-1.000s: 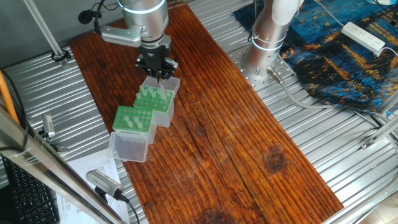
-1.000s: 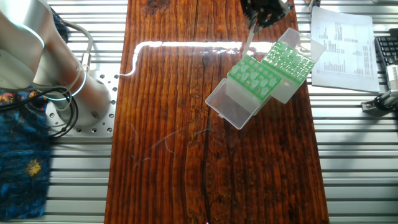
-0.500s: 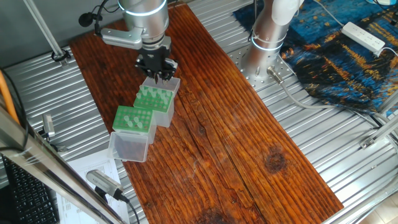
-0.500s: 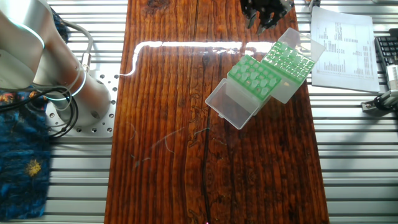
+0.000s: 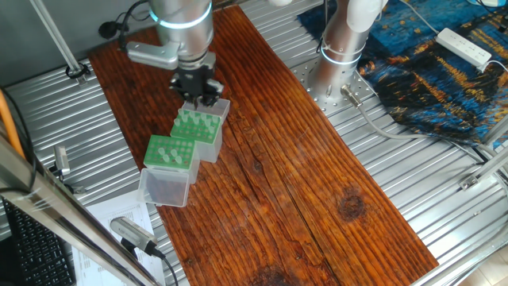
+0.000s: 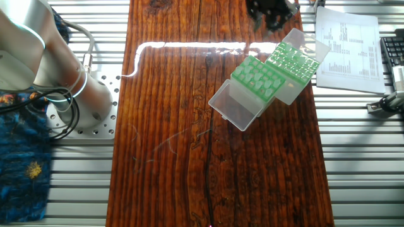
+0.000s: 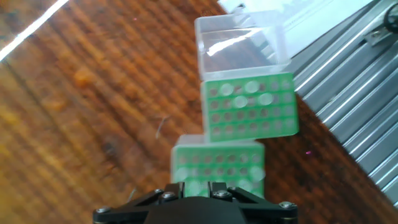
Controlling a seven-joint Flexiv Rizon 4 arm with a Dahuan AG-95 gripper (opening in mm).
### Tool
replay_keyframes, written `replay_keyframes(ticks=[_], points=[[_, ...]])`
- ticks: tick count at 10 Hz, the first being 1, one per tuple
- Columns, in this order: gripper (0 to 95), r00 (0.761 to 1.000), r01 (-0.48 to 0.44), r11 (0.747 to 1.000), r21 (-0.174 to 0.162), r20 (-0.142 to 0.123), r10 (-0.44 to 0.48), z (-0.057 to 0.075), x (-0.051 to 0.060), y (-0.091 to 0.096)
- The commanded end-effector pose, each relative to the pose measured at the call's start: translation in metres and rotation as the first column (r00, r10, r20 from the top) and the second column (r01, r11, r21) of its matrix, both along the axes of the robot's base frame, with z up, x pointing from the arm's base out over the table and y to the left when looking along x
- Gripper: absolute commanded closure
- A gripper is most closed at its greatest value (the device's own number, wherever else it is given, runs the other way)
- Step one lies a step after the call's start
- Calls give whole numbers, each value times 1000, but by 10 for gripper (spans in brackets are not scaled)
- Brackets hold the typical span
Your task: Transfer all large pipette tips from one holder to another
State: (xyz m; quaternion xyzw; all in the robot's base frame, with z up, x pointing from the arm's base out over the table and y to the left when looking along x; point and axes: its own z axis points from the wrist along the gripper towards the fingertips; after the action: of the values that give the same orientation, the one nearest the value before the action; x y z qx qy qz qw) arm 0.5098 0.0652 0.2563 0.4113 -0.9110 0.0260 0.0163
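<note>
Two green holders stand end to end on the wooden table. The nearer holder (image 7: pixel 217 167) lies just under my gripper (image 7: pixel 198 188); the farther holder (image 7: pixel 249 106) carries a few large pipette tips (image 7: pixel 239 101), which show as pale round tops. In one fixed view my gripper (image 5: pixel 198 94) hangs above the end of the holder (image 5: pixel 198 125) with upright pale tips (image 5: pixel 193 119). In the other fixed view the gripper (image 6: pixel 270 17) is at the top edge. Its fingers stand close together, and nothing is held between them.
A clear plastic lid (image 7: pixel 239 38) hinges off the farther holder. Printed paper (image 6: pixel 347 44) lies on the ribbed metal bench beside the wood. The arm's base (image 5: pixel 343 48) stands at the table's other side, near a blue patterned cloth (image 5: pixel 429 71).
The gripper has stayed at about the same height over the holder. The thin tip that hung below it a second ago is no longer there.
</note>
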Motion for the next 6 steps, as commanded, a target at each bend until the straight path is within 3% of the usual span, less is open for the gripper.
replay_keyframes(ticks=[1, 6], points=[[760, 999, -39, 999, 10, -1, 39, -9, 20, -6], [760, 997, 77, 997, 31, -7, -76, -41, 44, 11]])
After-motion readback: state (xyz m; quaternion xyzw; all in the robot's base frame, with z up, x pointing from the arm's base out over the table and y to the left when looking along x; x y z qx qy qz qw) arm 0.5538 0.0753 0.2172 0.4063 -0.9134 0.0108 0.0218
